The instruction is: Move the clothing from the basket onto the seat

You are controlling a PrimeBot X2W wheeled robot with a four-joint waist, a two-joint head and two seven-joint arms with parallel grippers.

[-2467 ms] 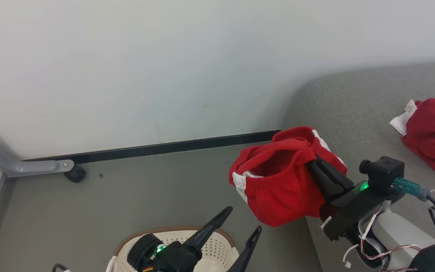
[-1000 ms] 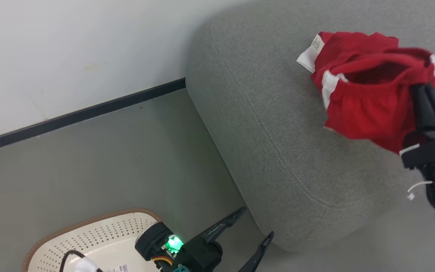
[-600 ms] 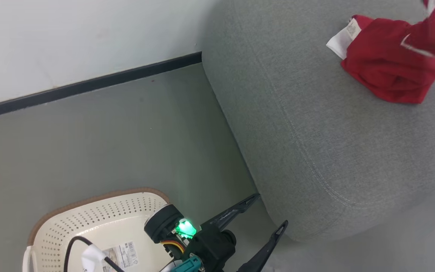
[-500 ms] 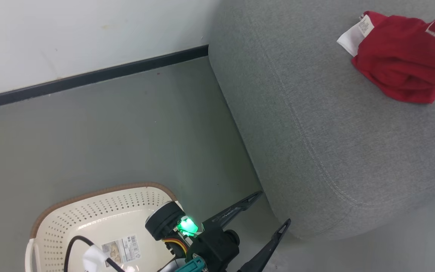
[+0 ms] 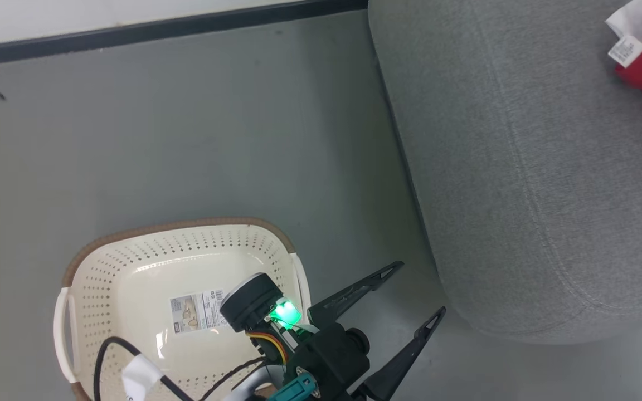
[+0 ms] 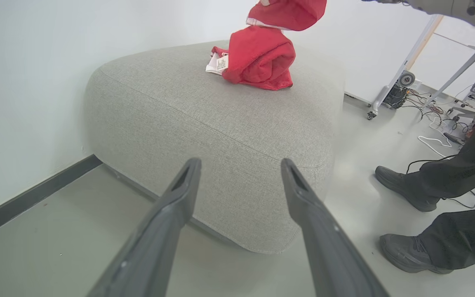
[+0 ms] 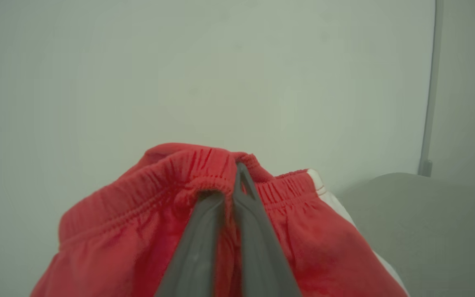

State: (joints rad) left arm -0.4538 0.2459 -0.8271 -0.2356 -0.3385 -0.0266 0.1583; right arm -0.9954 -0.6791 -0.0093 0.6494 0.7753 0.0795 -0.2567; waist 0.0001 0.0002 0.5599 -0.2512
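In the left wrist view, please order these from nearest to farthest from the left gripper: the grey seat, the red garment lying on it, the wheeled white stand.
1. The seat: straight ahead of the left gripper, its near side just past the fingertips.
2. The red garment: on the seat's top, farther back.
3. The wheeled white stand: beyond the seat, at that view's right.

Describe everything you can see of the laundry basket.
The basket is oval, cream-white plastic with perforated walls, a brown rim and white side handles. It stands upright on the floor, apart from the seat. The visible inside holds only a label sticker. The arm of the left hand covers part of its near side.
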